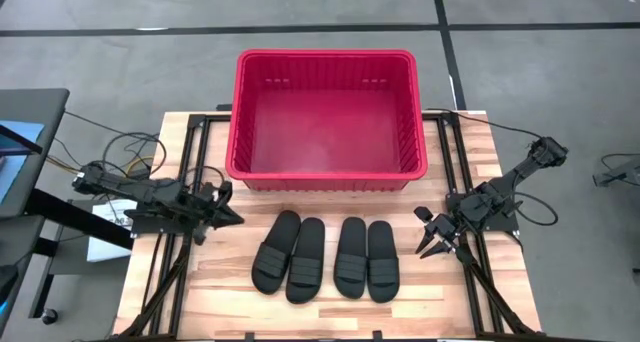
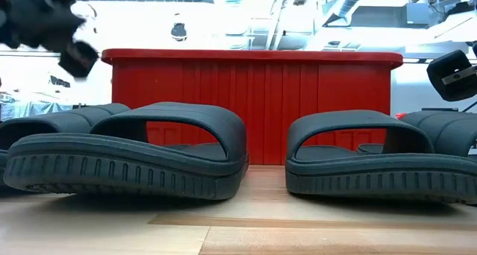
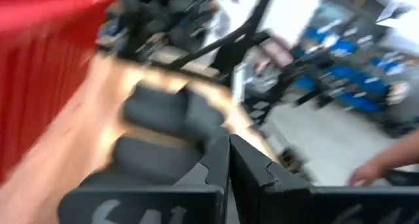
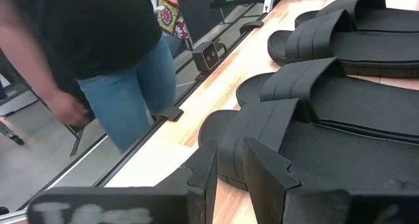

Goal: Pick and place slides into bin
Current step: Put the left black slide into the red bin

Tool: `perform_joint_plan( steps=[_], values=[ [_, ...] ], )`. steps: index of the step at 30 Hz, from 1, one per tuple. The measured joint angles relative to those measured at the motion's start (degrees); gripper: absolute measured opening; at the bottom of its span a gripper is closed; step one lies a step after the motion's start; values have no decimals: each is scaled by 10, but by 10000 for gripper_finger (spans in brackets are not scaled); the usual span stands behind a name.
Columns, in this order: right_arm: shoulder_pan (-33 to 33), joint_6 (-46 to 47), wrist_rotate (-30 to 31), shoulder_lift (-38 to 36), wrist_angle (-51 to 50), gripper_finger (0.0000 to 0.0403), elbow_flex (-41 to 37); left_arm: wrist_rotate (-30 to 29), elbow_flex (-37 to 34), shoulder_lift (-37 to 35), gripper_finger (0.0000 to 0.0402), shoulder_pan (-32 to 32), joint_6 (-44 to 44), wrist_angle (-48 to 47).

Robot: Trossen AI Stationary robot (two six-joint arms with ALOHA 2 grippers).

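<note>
Four black slides (image 1: 328, 257) lie side by side, soles down, on the wooden table near its front edge. They also show in the low view (image 2: 127, 154) and in the right wrist view (image 4: 340, 106). The red bin (image 1: 326, 55) stands behind them at the far middle and holds nothing. My left gripper (image 1: 232, 217) is shut and empty, left of the slides; its own view (image 3: 229, 140) shows the fingers together. My right gripper (image 1: 435, 246) is a little open and empty, right of the slides, pointing at them (image 4: 232, 145).
Black metal frames (image 1: 175, 252) run along the table's left and right sides under the arms. A person (image 4: 118, 54) in jeans stands off the table's near side, and a hand (image 3: 380, 171) shows beyond the table. Bare wood lies between the slides and the bin.
</note>
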Motion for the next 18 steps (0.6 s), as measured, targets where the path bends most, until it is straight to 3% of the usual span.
perform_joint_plan(
  steps=[3, 6, 12, 18],
  values=[
    [0, 0, 0, 0, 0, 66, 0, 22, 54, 13, 0, -23, 0, -26],
    [0, 0, 0, 0, 0, 66, 0, -1, 117, 50, 0, -60, 2, -84],
    [0, 0, 0, 0, 0, 66, 0, -95, 227, 194, 4, -145, -5, -159],
    [0, 0, 0, 0, 0, 66, 0, -123, 286, 341, 23, -200, -50, -176]
  ],
)
